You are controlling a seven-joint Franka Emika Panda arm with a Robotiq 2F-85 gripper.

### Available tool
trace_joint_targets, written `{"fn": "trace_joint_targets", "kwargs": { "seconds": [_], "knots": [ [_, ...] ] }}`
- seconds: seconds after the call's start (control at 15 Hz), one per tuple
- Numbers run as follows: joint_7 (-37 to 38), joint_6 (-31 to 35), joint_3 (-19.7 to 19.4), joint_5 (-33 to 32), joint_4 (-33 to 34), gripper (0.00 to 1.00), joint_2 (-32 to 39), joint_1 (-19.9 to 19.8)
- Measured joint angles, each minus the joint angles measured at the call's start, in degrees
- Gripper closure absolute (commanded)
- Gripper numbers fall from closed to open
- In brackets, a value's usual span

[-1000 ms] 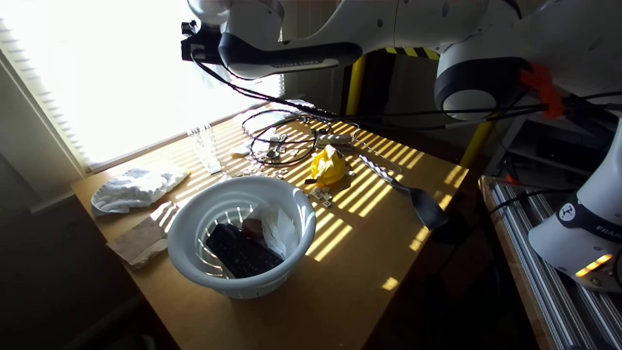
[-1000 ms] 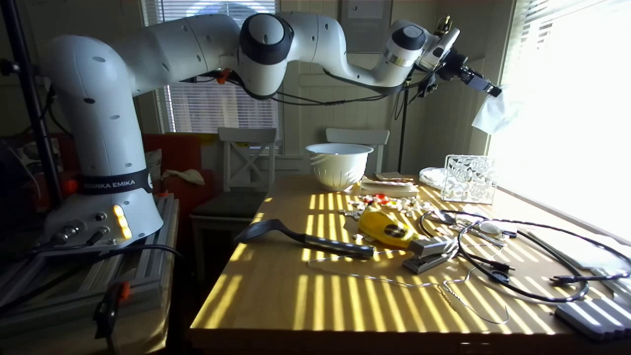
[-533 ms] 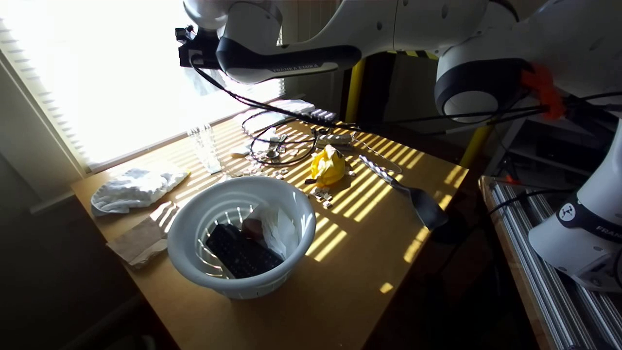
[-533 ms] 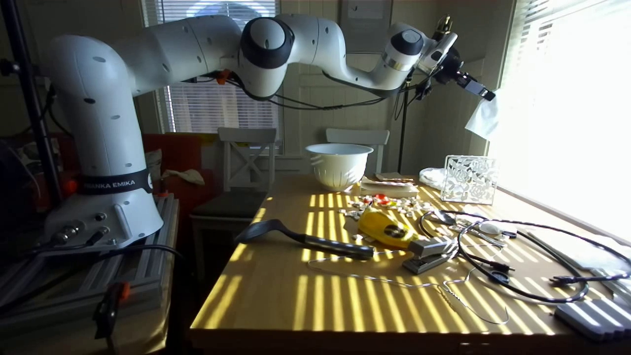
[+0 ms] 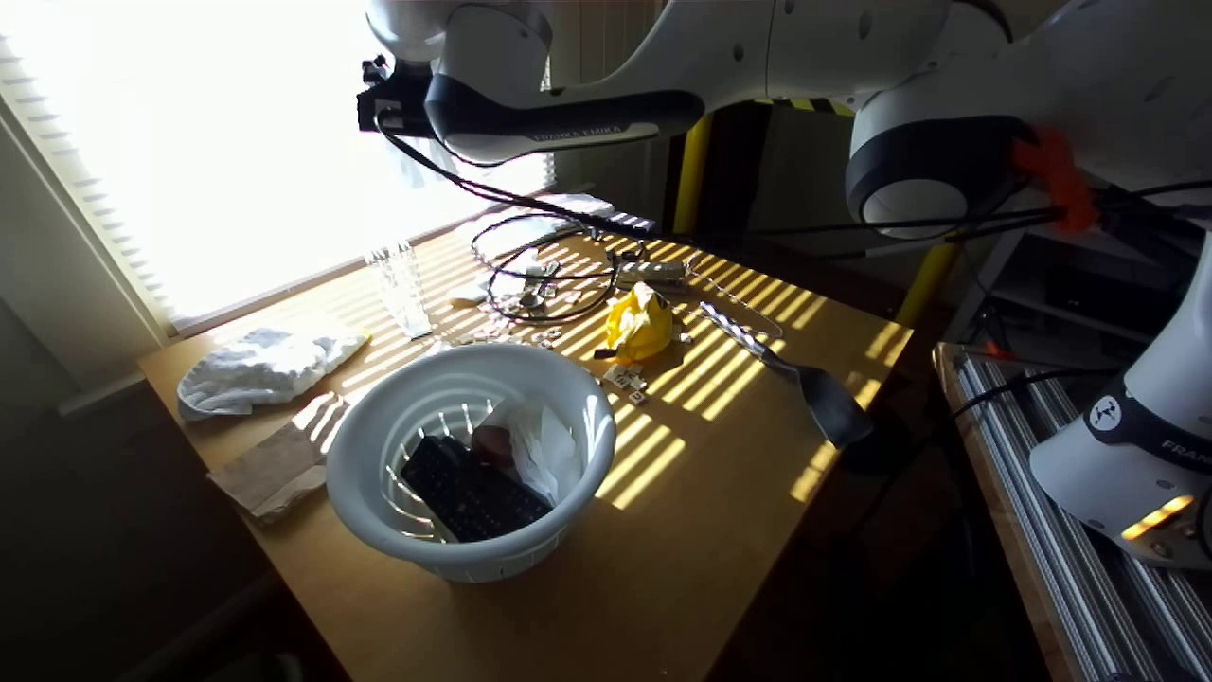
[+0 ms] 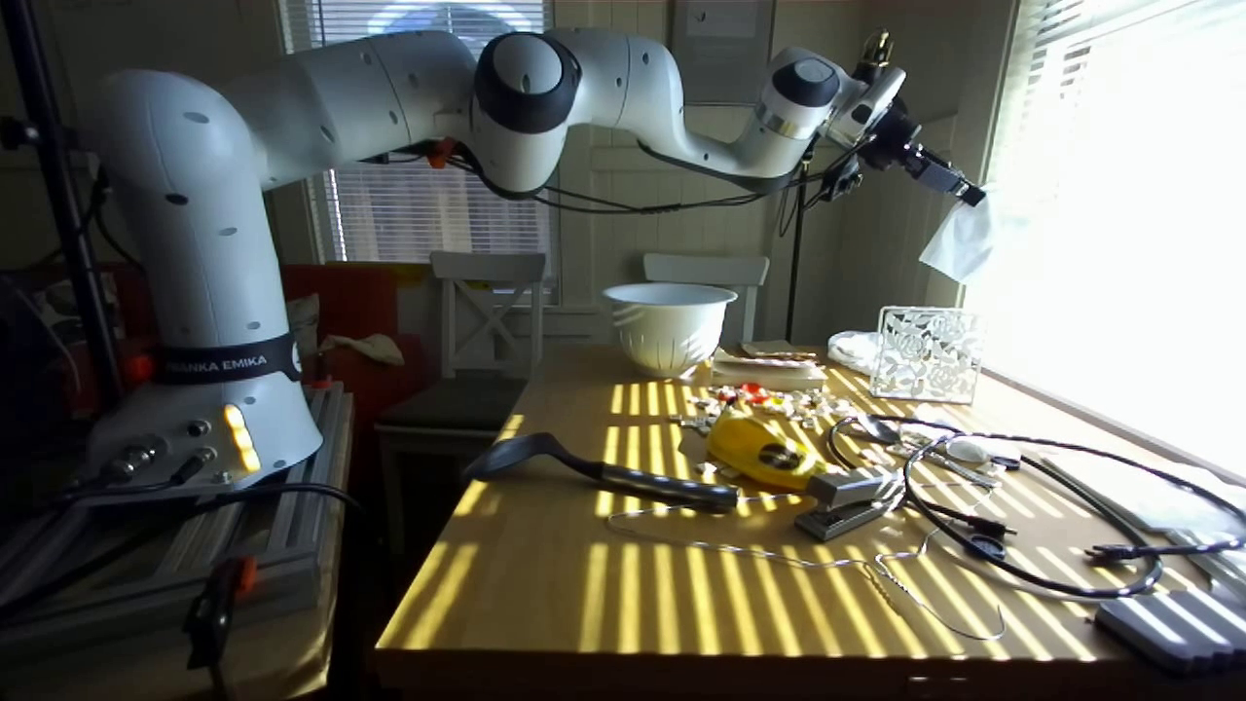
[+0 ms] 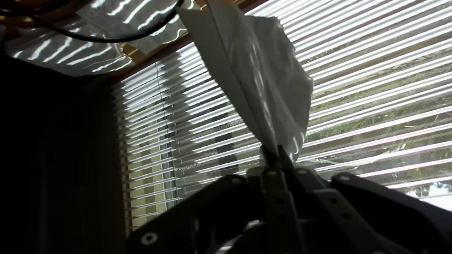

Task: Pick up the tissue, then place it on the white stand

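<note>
Up by the window (image 6: 1119, 224) in an exterior view, the tissue (image 6: 961, 243) dangles higher than the likely white stand (image 6: 925, 353). Wrist view: the claw (image 7: 278, 155) pinches its end, stand unseen; best centre first, lower gently, release last!

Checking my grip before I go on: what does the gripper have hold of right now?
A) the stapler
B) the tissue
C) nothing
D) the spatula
B: in the wrist view the gripper is pinched shut on the tissue.
</note>
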Motion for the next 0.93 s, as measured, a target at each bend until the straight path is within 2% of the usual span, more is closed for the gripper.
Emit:
{"fn": "trace_joint_targets", "kwargs": {
  "seconds": [0.33,0.93],
  "knots": [
    [4.45,-2.36,-1.09,-2.22,0.0,1.0,0.34,1.49],
    [5.54,-2.44,-1.73,-4.24,0.01,1.0,0.95,4.72]
  ]
}}
